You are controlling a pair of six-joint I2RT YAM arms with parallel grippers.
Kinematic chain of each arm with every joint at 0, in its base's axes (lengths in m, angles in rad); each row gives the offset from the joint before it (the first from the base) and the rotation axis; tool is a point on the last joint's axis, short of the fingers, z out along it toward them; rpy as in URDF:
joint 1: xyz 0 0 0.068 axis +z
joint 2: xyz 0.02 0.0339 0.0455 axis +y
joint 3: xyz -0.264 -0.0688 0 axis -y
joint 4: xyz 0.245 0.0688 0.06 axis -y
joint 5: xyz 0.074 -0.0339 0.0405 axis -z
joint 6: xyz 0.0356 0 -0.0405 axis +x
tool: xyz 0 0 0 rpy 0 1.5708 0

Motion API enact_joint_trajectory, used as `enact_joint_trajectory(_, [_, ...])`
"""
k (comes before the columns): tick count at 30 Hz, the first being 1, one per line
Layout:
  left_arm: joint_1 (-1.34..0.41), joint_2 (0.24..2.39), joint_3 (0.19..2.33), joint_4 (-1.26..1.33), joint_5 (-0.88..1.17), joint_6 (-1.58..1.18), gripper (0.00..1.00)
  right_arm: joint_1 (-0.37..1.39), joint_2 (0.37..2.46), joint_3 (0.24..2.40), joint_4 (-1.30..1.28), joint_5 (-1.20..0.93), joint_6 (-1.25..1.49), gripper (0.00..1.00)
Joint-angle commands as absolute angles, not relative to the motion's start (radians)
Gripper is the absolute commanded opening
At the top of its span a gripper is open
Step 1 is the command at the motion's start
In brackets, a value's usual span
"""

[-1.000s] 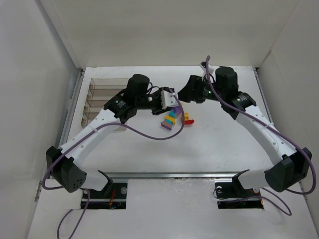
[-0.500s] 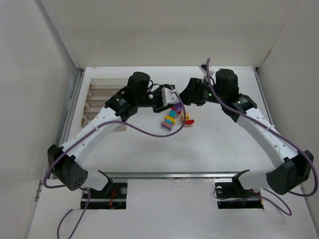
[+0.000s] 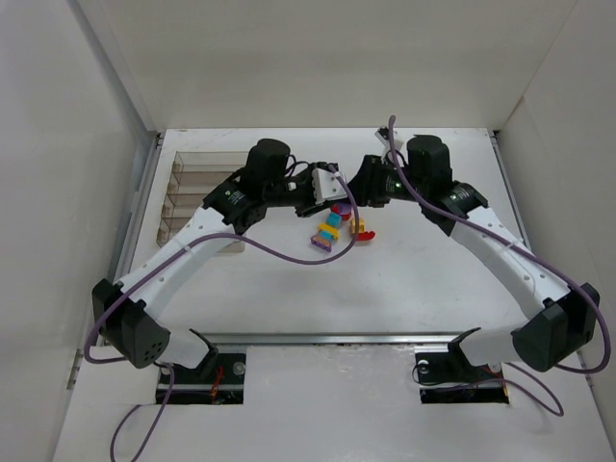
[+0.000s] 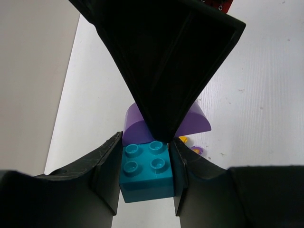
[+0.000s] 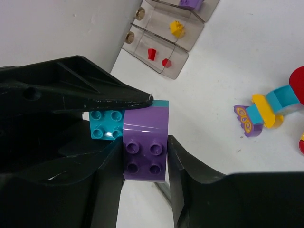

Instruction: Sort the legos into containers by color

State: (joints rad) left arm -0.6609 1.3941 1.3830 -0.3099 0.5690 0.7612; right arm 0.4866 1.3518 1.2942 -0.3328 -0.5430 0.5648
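Teal plastic fills the gap between the fingers [image 4: 105, 178] of the left gripper [image 4: 145, 164]: a four-stud teal brick [image 4: 146, 173], clamped on both sides with its studs facing the wrist camera. Just beyond the fingertips, a purple brick [image 4: 137, 127] with a rounded top touches the teal one's far edge. A dark finger [image 4: 164, 71] of the other arm comes down over it, its tip at the seam between the two bricks.

From the right wrist, the right gripper [image 5: 145, 164] is closed on that purple brick, with one finger [image 5: 110, 175] pressed to each side. The teal brick sits just left of the fingers, touching the purple one.

Past the fingertips lies the smoke-tinted organizer [image 5: 183, 45], with a yellow piece [image 5: 177, 28] and two red pieces [image 5: 152, 53] in separate compartments. Off to the right of the fingers, a loose stack [image 5: 261, 113] of teal, yellow and purple rests on the white table [image 3: 414, 279].
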Motion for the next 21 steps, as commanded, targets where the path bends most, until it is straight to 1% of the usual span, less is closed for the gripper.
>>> enact_joint_trajectory(1, [-0.664,1.373,1.41,-0.268,0.584,0.744,0.0,0.494,1.371,1.328,-0.31,-0.557,0.552,0.12])
enact_joint_trajectory(3, [-0.664,1.373,1.41,-0.268,0.555,0.726,0.0,0.494,1.371,1.328,-0.324,-0.546,0.552,0.0])
enact_joint_trajectory(9, [-0.664,1.411,1.387,-0.356,0.445,0.712,0.0,0.48,1.335,1.329,-0.394,-0.408,0.552,0.0])
enact_joint_trajectory(13, [-0.623,1.411,1.341,-0.374,0.456,0.712,0.0,0.454,1.296,1.318,-0.439,-0.35,0.552,0.0])
enact_joint_trajectory(18, [-0.623,1.411,1.331,-0.397,0.442,0.712,0.0,0.423,1.275,1.318,-0.469,-0.261,0.552,0.0])
enact_joint_trajectory(21, [-0.623,1.42,1.322,-0.417,0.433,0.712,0.0,0.404,1.266,1.318,-0.469,-0.252,0.552,0.0])
